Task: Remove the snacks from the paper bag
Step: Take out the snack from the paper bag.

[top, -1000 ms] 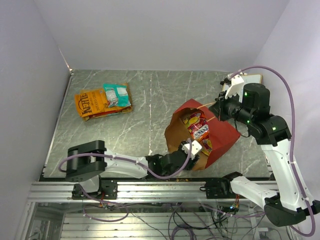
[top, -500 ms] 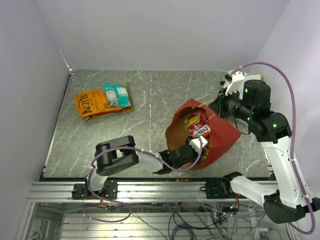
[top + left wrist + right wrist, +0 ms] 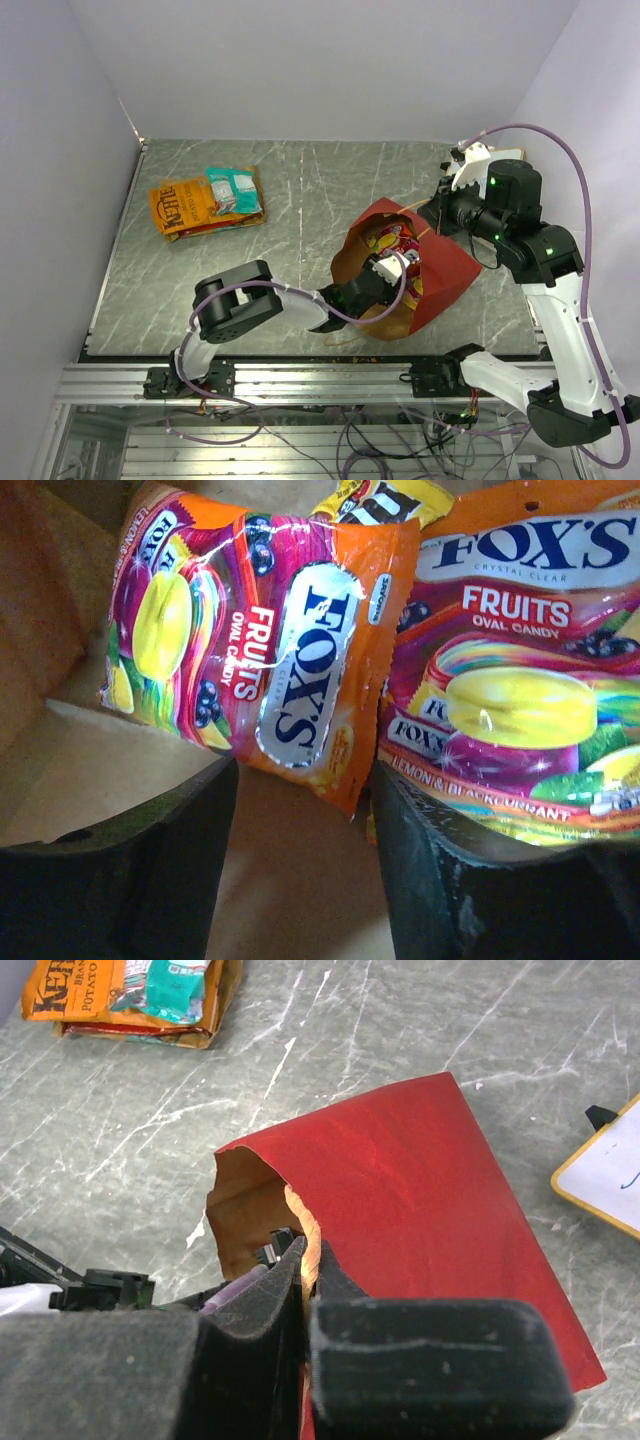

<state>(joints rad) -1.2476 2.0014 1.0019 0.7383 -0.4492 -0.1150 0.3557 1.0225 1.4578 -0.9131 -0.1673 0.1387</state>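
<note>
Glossy film makes the near packet [image 3: 250, 670] slippery and crinkly. It is judged light, with loose hard sweets inside, so take hold at its lower corner or seam, not the bulging middle. The left claw [image 3: 300, 880], roughly half open and empty inside the bag [image 3: 445, 275], has that corner at 12 o'clock between its fingertips, with a second packet [image 3: 520, 680] at 2 o'clock; the right claw [image 3: 305, 1280] is clamped shut on the bag handle.

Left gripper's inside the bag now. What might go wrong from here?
The open left gripper faces only the glossy corner of one Fox's Fruits packet; a shallow pinch may slip, or snag the second Fox's packet. The right gripper pinches just the paper bag handle, which could tear.
</note>
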